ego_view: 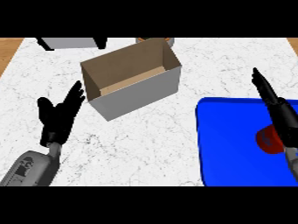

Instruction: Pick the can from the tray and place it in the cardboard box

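Far left, the left hand point(59, 114) rests over the marble counter point(144, 144), fingers straight and spread. Up at the back edge sits a grey object point(71, 42). Next, the cardboard box point(135, 94), open-topped and turned at an angle, with something brown point(167, 40) peeking out behind it. On to the blue tray point(232, 148): the red can point(266, 139) is on it, near its right side, half hidden by the right hand point(288, 122), whose fingers are straight and not closed on it.

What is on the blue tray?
A red can is on the tray, near its right side. The right robot hand reaches over it and covers the can's right part, so whether it stands upright or lies down cannot be seen.
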{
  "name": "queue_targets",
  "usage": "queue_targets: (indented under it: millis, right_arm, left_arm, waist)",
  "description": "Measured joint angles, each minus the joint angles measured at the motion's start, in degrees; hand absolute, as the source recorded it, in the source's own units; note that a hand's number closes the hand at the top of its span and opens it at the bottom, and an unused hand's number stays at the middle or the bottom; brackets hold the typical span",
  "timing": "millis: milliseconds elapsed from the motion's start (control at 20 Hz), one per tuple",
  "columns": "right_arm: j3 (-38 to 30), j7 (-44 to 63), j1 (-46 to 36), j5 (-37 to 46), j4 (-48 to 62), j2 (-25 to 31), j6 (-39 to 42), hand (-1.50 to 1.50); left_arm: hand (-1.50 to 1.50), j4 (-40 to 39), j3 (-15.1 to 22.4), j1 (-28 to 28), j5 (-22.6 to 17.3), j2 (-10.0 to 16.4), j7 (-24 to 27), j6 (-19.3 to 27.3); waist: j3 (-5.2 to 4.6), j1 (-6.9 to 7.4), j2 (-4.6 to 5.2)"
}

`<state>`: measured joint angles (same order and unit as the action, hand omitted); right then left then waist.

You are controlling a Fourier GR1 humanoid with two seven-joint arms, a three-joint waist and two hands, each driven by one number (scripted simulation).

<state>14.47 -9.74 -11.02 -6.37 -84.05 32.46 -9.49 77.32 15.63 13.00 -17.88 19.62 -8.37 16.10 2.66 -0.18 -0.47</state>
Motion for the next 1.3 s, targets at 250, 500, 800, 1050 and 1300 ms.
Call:
queue_targets:
  millis: [250, 500, 800, 1050, 1300]
  right_arm:
    - [-8.86, -1.87, -1.78, -7.36, -0.68, -1.59, -1.15, -1.50]
    - [-16.17, 2.58, -0.26, -3.79, 5.25, 1.27, -11.83, -1.50]
    - [-23.60, -1.92, 4.15, -7.01, 4.90, -3.42, -16.22, -1.50]
    - [-21.00, 2.78, 9.67, -1.68, 3.09, 4.10, -12.25, -1.50]
    - [-17.73, 11.84, 13.11, 2.07, 0.40, 15.45, -3.32, -1.50]
  left_arm:
    - [0.00, 2.47, -0.44, -2.30, 4.56, 4.53, 1.64, 1.74]
    - [0.00, 2.83, -0.79, -4.46, 7.50, 7.02, 4.06, 2.99]
    - [0.00, 6.68, -0.95, -8.85, 10.06, 7.36, 4.80, 3.46]
    - [0.00, 7.85, -0.87, -10.39, 11.53, 6.92, 4.81, 4.14]
    - [0.00, 7.97, -1.03, -11.09, 11.79, 6.65, 5.35, 4.01]
  waist:
    - [-1.79, 0.34, 0.04]
    - [-2.59, -0.02, 0.42]
    - [-2.59, 0.08, 0.35]
    - [-2.72, -0.20, 0.34]
    - [-2.85, -0.16, 0.34]
